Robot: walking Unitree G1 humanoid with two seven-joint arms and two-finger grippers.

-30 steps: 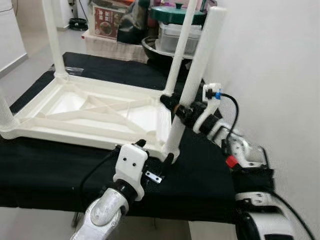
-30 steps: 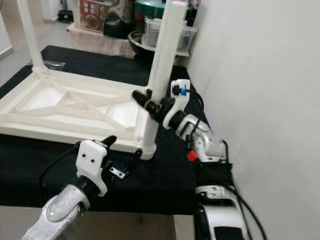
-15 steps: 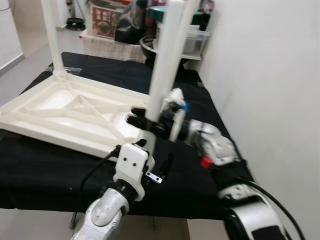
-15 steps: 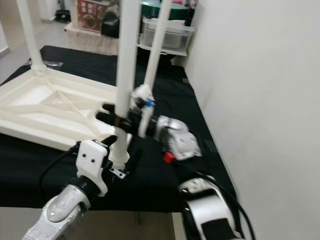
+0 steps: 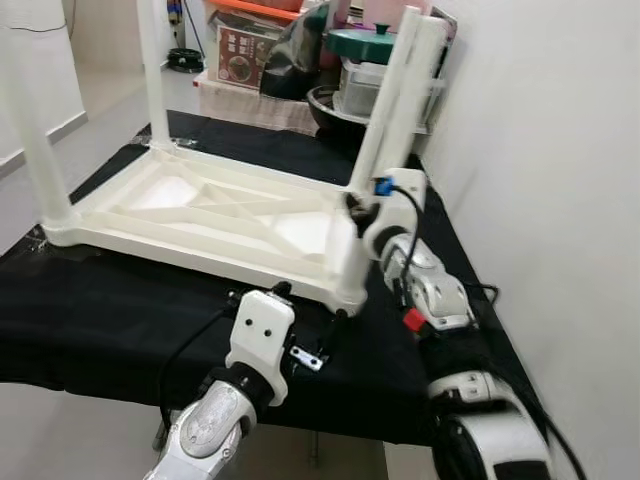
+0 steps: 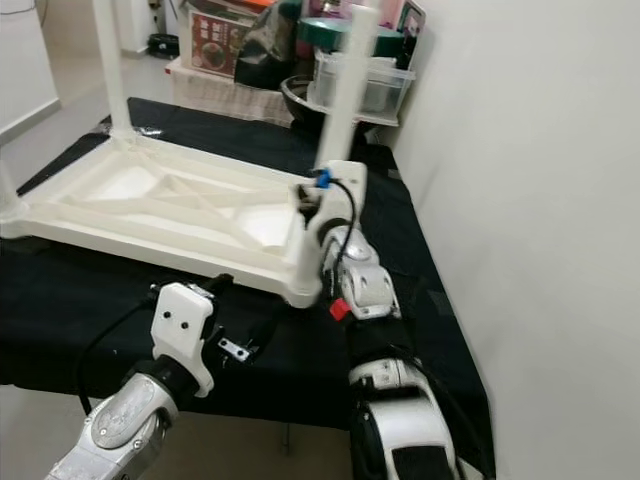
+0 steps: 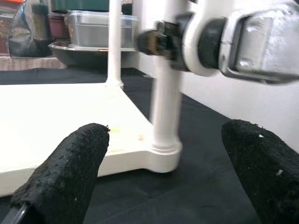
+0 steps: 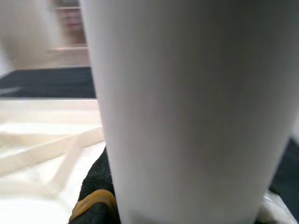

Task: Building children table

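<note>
A white children's table lies upside down on a black cloth, its legs pointing up. My right gripper is shut on the near right leg, low down, just above the corner socket. In the right wrist view that leg is very close, with one black finger beside it. My left gripper hovers open just in front of the same corner, fingers wide apart. The left wrist view has the leg's foot between the two fingertips.
A small metal bracket is fixed to the left gripper. A white wall runs close along the right. Storage boxes, a bowl and a green lid crowd the space behind the table.
The whole view has shifted, so the camera moved. My right gripper stays shut on the near right leg. The left gripper keeps its place, open, by the corner.
</note>
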